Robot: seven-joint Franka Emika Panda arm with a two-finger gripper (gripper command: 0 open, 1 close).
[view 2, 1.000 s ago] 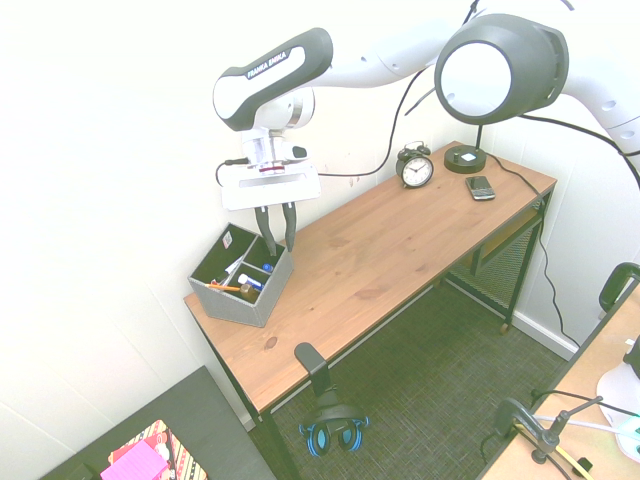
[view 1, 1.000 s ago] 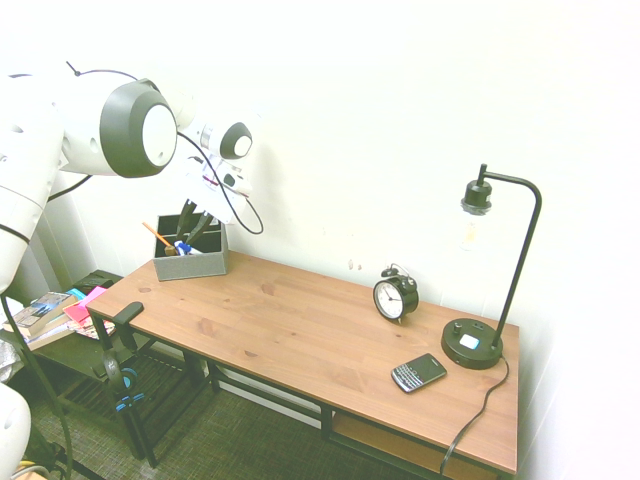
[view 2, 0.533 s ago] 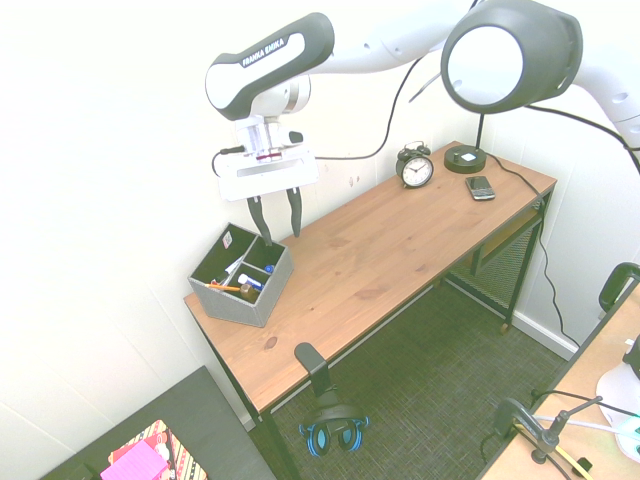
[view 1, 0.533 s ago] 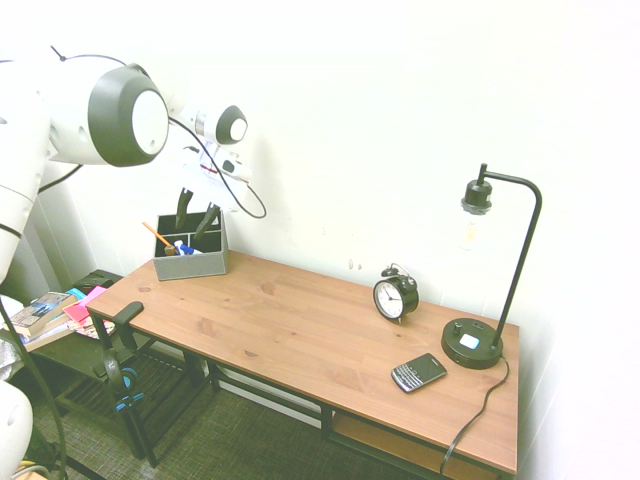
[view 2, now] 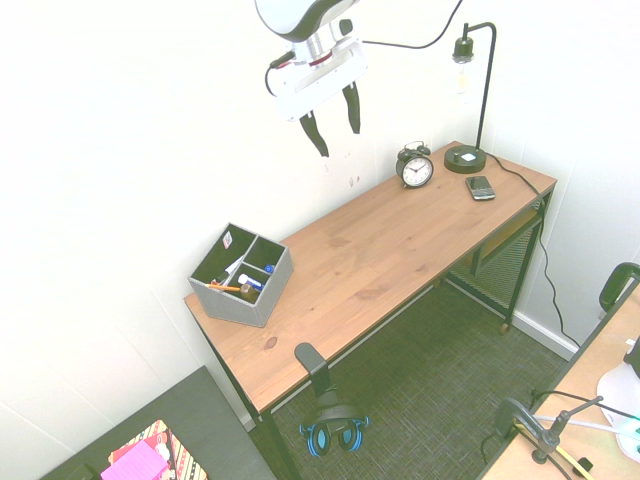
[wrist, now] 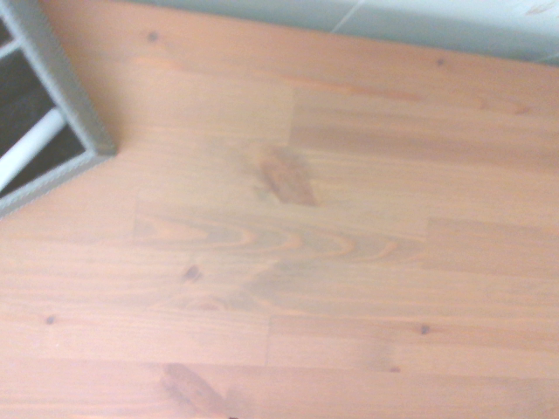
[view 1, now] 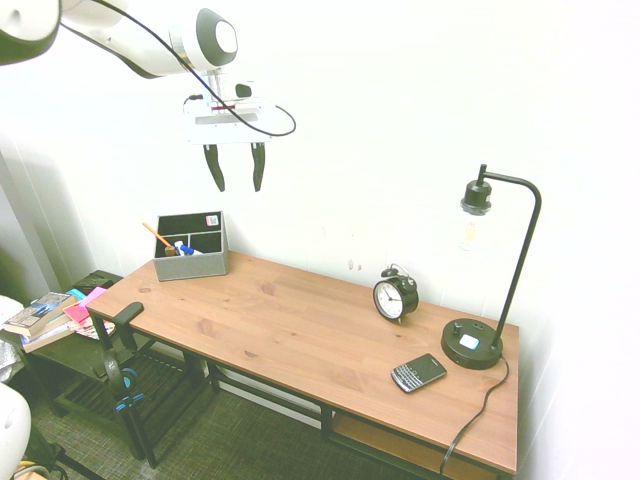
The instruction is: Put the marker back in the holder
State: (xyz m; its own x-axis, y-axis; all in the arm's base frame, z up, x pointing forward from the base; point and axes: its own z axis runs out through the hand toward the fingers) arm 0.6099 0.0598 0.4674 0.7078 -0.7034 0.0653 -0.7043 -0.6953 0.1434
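Clock [view 1: 396, 296], phone [view 1: 418, 373], lamp [view 1: 478, 345] stand apart from holder [view 1: 190, 250], seemingly unobstructed.

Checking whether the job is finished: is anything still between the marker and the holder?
Nothing visible. The marker already lies inside the holder, beside an orange pencil. The gripper hangs open and empty high above the desk.

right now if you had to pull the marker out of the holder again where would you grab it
Probably by the blue cap end of the marker, coming straight down from above. It lies inside a compartment of the holder, beside an orange pencil, so the grey walls block any sideways approach and only the open top is free. The pincer hangs open high above the desk, already pointing down.
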